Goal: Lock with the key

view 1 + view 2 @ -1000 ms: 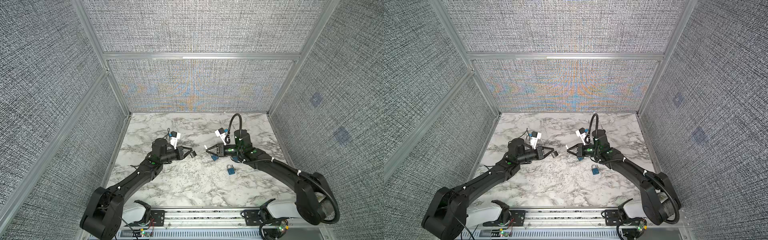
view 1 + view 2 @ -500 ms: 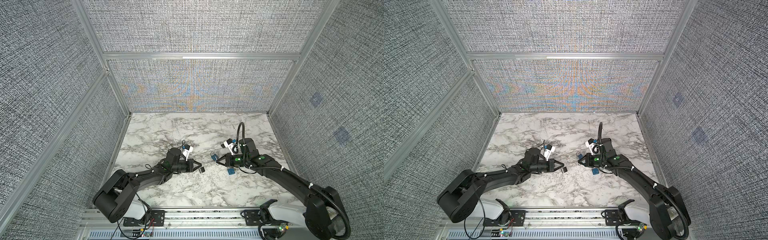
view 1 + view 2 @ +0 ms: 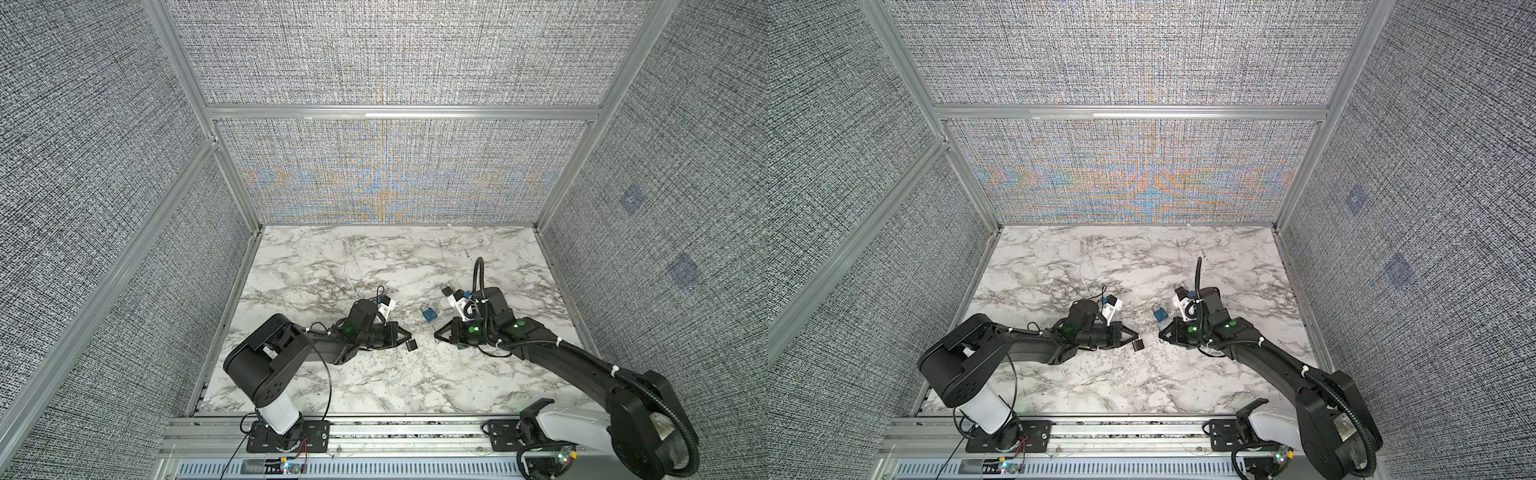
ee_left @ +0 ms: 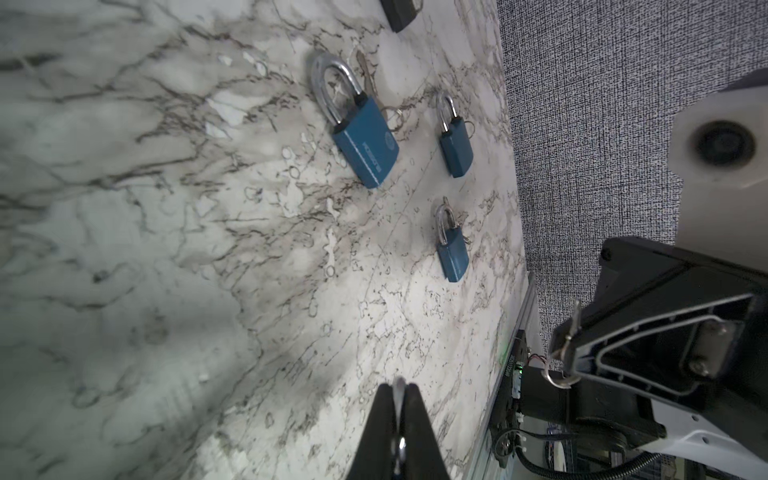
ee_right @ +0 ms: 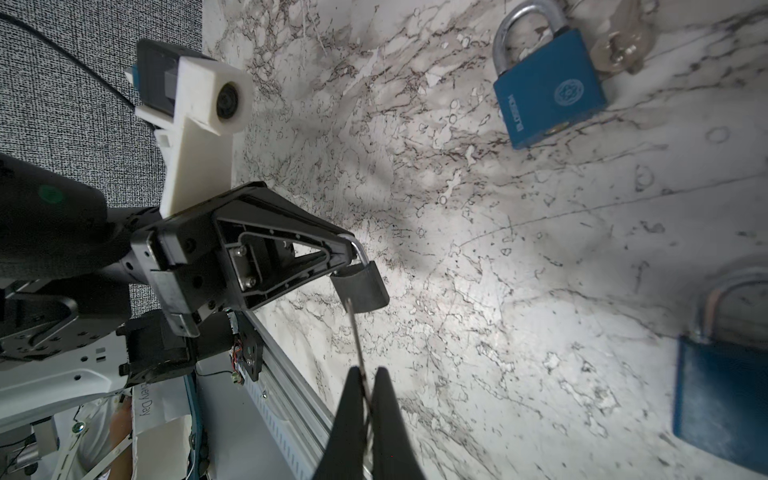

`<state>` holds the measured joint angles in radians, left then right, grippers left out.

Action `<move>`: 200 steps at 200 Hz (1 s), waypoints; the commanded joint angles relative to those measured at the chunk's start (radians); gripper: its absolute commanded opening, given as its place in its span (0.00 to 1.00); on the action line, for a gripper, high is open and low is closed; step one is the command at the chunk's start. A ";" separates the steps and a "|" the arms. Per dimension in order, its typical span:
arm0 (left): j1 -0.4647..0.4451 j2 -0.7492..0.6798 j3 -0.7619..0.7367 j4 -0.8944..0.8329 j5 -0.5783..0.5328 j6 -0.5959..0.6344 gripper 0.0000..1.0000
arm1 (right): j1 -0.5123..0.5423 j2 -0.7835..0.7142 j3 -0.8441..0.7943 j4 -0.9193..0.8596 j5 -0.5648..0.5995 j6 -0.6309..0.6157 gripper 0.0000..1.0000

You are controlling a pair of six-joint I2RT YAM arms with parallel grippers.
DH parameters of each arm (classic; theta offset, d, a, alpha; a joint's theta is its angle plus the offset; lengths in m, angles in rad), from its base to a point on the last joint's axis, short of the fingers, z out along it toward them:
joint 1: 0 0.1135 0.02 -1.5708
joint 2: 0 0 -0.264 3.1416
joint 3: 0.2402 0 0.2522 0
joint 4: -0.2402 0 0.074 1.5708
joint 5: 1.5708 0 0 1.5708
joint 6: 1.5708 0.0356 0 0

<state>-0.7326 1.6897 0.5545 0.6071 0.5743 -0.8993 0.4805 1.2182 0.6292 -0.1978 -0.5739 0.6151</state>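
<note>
Two grips are set. The left jaws are pressed together on the shackle of the dark padlock [image 5: 360,286], which hangs from them over the table [image 3: 374,257], low and near the middle in both top views. The right jaws are pinching the key [image 5: 356,332], whose blade points toward the back of the table, not at the lock body; the top views show a small gap between them. I judge this to be alignment before insertion. Next I must line the blade up with the keyway, which I cannot see, then push straight and turn. Blue padlocks [image 3: 429,313] lie nearby.
</note>
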 commanded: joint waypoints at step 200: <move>0.011 -0.003 0.011 -0.093 -0.129 0.084 0.22 | 0.097 0.327 0.086 0.175 0.095 0.060 0.00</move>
<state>-0.7280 1.7107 0.5610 0.5716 0.4728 -0.8654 0.5697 1.5112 0.6991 -0.0628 -0.4866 0.6579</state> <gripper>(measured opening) 0.217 0.049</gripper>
